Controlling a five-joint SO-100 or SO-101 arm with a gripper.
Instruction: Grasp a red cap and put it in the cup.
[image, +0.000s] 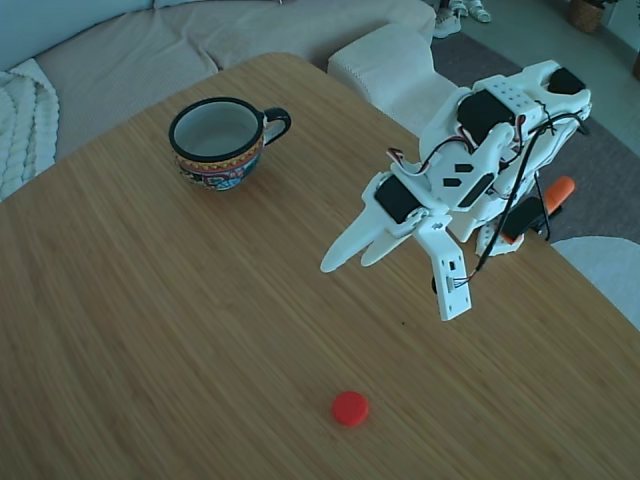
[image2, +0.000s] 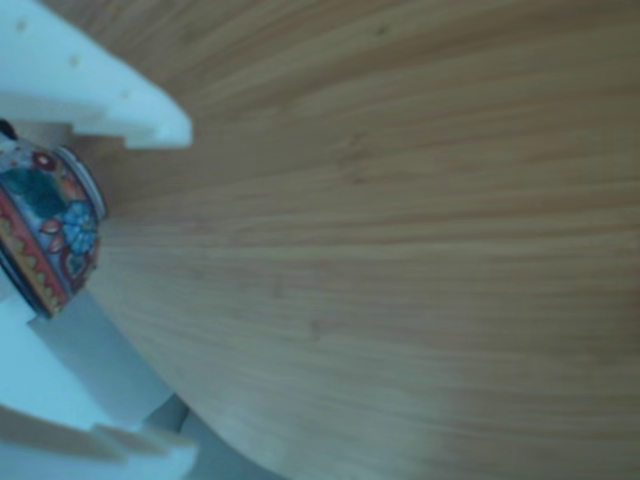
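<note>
The red cap lies flat on the wooden table near its front edge. At the back left stands the cup, upright, its white inside holding nothing I can see, its handle pointing right. My white gripper hangs above the table's middle right, open and holding nothing, its fingers pointing down-left. It is well above and behind the cap and to the right of the cup. In the other view, part of the cup's patterned side shows at the left edge between the gripper's two white fingers; the cap is out of that view.
The arm's base is clamped at the table's right edge by orange clamp handles. A beige sofa and a pale cushion block stand behind the table. The table's curved edge runs along the back and right.
</note>
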